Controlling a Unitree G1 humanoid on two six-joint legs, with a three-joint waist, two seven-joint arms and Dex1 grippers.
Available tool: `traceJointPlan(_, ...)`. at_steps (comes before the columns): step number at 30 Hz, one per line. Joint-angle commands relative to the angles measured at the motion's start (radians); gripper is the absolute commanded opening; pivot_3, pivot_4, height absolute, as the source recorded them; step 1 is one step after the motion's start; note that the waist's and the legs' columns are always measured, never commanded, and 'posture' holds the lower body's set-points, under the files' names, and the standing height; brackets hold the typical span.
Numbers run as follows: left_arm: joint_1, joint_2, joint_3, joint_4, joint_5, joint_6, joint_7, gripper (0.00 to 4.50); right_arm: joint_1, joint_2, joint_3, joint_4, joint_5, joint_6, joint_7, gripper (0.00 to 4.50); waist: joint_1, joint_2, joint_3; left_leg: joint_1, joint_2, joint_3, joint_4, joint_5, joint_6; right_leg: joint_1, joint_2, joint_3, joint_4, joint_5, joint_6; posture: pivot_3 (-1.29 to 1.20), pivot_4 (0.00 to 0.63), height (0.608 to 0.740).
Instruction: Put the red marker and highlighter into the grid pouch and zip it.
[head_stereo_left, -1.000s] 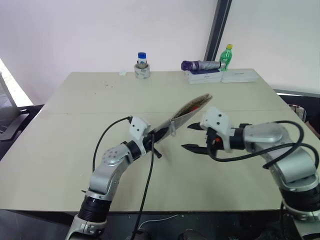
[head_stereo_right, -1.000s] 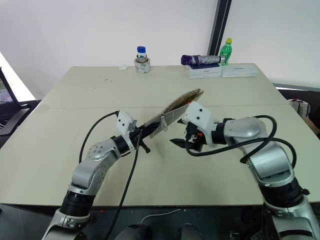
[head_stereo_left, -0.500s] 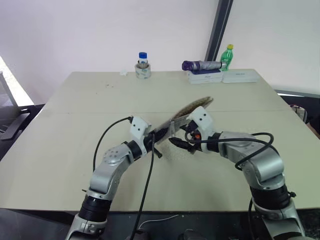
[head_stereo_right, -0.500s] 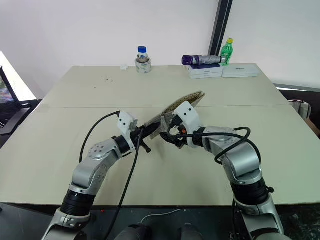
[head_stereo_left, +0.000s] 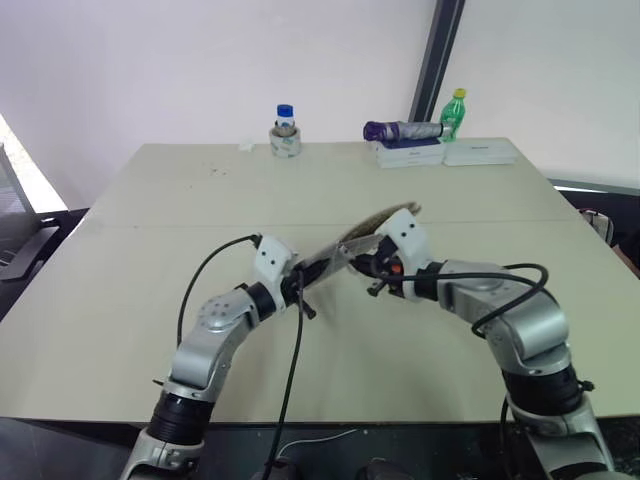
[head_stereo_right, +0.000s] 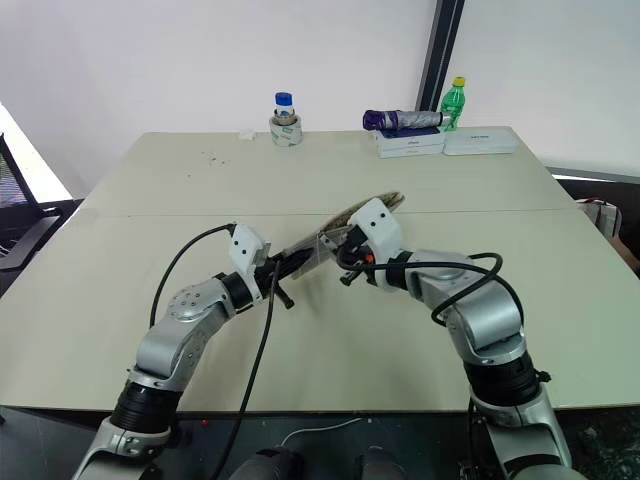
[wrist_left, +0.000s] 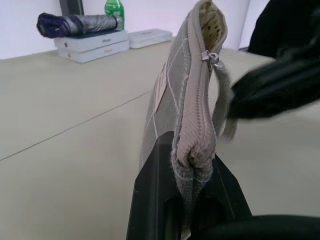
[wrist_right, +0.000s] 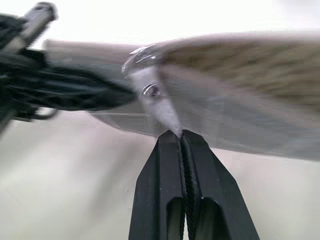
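The left gripper (wrist_left: 192, 192) clamps the grid pouch (wrist_left: 185, 100) by its closed end, holding it above the table (head_stereo_left: 150, 220) so the right gripper (wrist_right: 181, 136), pinched on the pull tab (wrist_right: 160, 107), can zip it.

The grid pouch (head_stereo_left: 362, 238) hangs above the worktop (head_stereo_left: 150, 250) centre, between left tool (head_stereo_left: 297, 284) and right tool (head_stereo_left: 362, 265); bottles (head_stereo_left: 455, 113) stand at the far edge.

Probably an office or lab: bare white walls, a large plain table (head_stereo_left: 150, 200), stacked white boxes (head_stereo_left: 445, 152).
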Motion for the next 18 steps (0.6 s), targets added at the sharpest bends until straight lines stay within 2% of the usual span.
traceJointPlan(1, 0.011, 0.04, 0.016, -0.015, 0.018, -0.058, -0.024, 0.0, -0.037, -0.066, -0.045, 0.014, -0.014, -0.048, 0.006, 0.1, 0.0, 0.0, 0.0, 0.0, 0.0, 0.0, 0.0, 0.0, 0.0, 0.0, 0.0, 0.0, 0.0, 0.0, 0.0, 0.0, 0.15, 0.74)
traceJointPlan(9, 0.049, 0.133, 0.027, 0.001, 0.033, -0.117, -0.084, 0.0, -0.045, -0.232, -0.023, 0.163, -0.111, -0.168, -0.011, 0.1, 0.001, 0.0, 0.0, 0.0, 0.0, 0.0, -0.001, 0.0, 0.0, 0.0, 0.0, 0.0, 0.0, 0.0, 0.0, 0.0, 0.15, 0.74)
traceJointPlan(14, 0.065, 0.154, 0.046, -0.001, 0.019, -0.121, -0.091, 0.0, -0.04, -0.283, -0.005, 0.248, -0.179, -0.231, -0.019, 0.1, -0.004, 0.0, 0.0, 0.0, 0.0, 0.0, -0.001, 0.0, 0.0, 0.0, 0.0, 0.0, 0.0, 0.0, 0.0, 0.0, 0.15, 0.74)
traceJointPlan(18, 0.077, 0.163, 0.04, -0.014, 0.026, -0.132, -0.098, 0.0, -0.027, -0.287, 0.006, 0.238, -0.181, -0.282, 0.005, 0.1, -0.005, 0.0, 0.0, 0.0, 0.0, 0.0, -0.001, 0.0, 0.0, 0.0, 0.0, 0.0, 0.0, 0.0, 0.0, 0.0, 0.15, 0.74)
